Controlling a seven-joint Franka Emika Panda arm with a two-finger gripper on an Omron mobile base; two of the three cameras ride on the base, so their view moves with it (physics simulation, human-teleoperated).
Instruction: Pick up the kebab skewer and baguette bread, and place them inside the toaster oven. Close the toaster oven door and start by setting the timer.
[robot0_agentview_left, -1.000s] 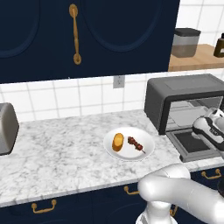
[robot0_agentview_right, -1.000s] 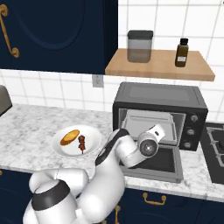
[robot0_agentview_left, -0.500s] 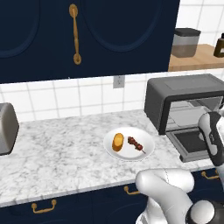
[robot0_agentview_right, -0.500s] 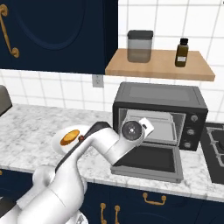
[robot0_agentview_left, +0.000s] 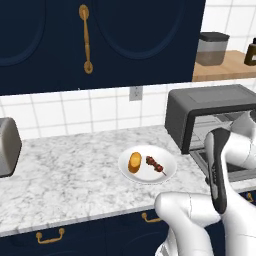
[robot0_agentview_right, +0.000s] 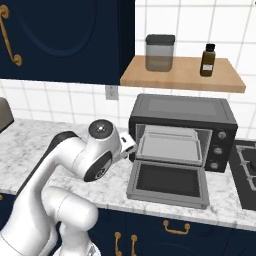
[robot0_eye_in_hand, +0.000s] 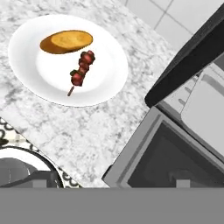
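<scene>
The white plate (robot0_eye_in_hand: 103, 83) on the marble counter carries the baguette bread (robot0_eye_in_hand: 66, 41) and, beside it, the kebab skewer (robot0_eye_in_hand: 81, 70). The left base view shows the same plate (robot0_agentview_left: 170, 167), baguette bread (robot0_agentview_left: 134, 162) and kebab skewer (robot0_agentview_left: 154, 164). To their right the toaster oven (robot0_agentview_right: 182, 107) stands with the toaster oven door (robot0_agentview_right: 169, 182) folded down flat and a light tray (robot0_agentview_right: 170, 145) inside. My gripper (robot0_eye_in_hand: 110, 183) hovers above the counter between plate and door. It is open and holds nothing. Its fingertips (robot0_eye_in_hand: 39, 183) barely show, far apart.
A silver pop-up toaster (robot0_agentview_left: 7, 147) stands at the counter's far left. Above the oven, a wooden shelf (robot0_agentview_right: 182, 75) holds a canister (robot0_agentview_right: 160, 52) and a dark bottle (robot0_agentview_right: 207, 60). A stove top (robot0_agentview_right: 245, 167) borders the oven on the right. Dark cabinets hang overhead.
The arm has drawn back from the open oven door and swung left toward the plate. The jaws have spread wider. Plate, food and oven have not moved.
</scene>
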